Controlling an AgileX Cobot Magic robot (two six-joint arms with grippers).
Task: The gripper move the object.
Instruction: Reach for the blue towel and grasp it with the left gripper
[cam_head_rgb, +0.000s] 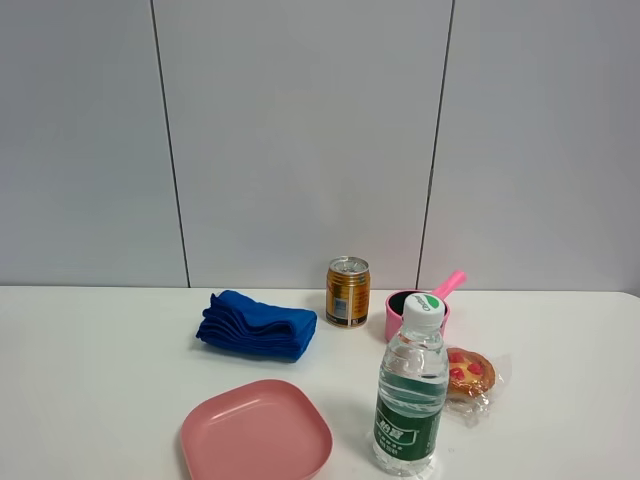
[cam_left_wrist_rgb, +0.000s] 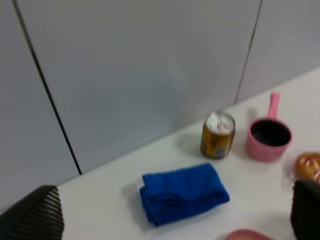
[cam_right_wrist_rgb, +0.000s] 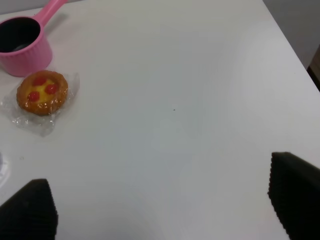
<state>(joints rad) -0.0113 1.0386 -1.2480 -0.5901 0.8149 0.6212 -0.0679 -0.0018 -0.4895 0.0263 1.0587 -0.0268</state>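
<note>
Objects lying apart on white table (cam_head_rgb: 100, 350): blue towel (cam_head_rgb: 257, 325) left of gold can (cam_head_rgb: 348, 292), pink pot (cam_head_rgb: 412, 312) just beside can, wrapped tart (cam_head_rgb: 470, 372) near pot, water bottle (cam_head_rgb: 412, 390) and pink plate (cam_head_rgb: 256, 432) nearest camera. left gripper (cam_left_wrist_rgb: 169, 212) spread wide, holding nothing, towel in view between fingers. right gripper (cam_right_wrist_rgb: 161, 205) also wide, holding nothing, over bare table.
</note>
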